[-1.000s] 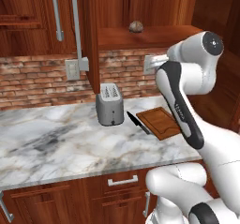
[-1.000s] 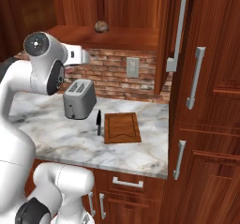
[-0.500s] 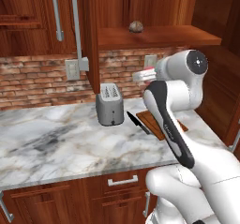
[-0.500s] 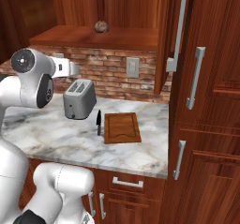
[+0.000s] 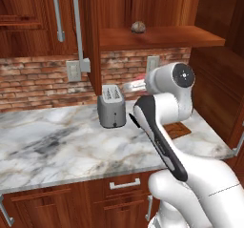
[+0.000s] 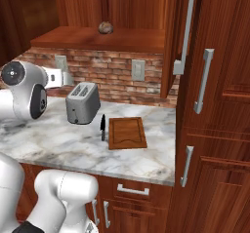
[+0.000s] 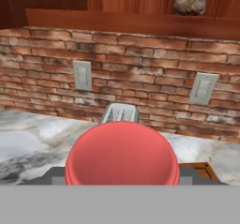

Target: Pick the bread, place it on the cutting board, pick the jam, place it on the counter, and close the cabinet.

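Observation:
The jam (image 7: 122, 155), a red jar, sits between my fingers and takes up the lower middle of the hand view. My gripper (image 5: 139, 85) is shut on it in the air beside the toaster, over the counter (image 5: 57, 146). From the right base view the gripper (image 6: 59, 77) sticks out left of the toaster. The bread (image 5: 138, 27) lies on the open cabinet's shelf, also visible as the bread (image 7: 190, 3) high up. The cutting board (image 6: 127, 132) lies flat on the counter right of a knife, partly hidden by my arm in the left base view. The cabinet door (image 5: 90, 31) stands open, edge-on.
A silver toaster (image 5: 111, 107) stands against the brick wall beside my hand. A black knife (image 6: 102, 127) lies beside the board's left edge. Wall outlets (image 7: 83, 75) sit on the bricks. Tall cabinet doors (image 6: 215, 90) close off the right side.
My hand has swung down and to the left from near the shelf, carrying the red jar. My elbow has dropped toward the camera. The bread and board have stayed put.

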